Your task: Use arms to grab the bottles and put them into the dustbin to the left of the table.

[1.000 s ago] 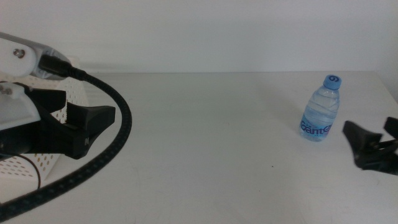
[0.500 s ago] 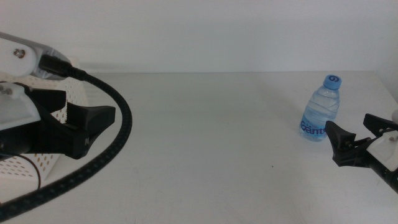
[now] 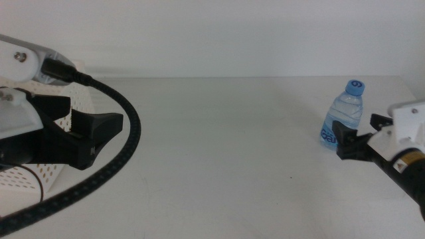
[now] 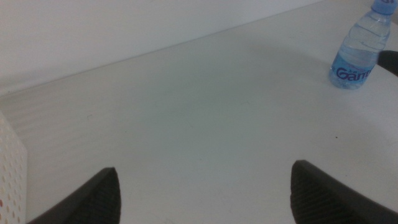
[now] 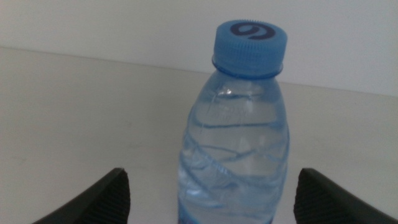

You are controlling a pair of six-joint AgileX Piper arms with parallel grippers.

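At far right of the middle view, small clear blue-capped water bottle upright on off-white table, right gripper jaws apart beside it, left gripper spread over white perforated dustbin at left.

We see a glossy clear-plastic water bottle with ridged blue cap on a smooth matt table.
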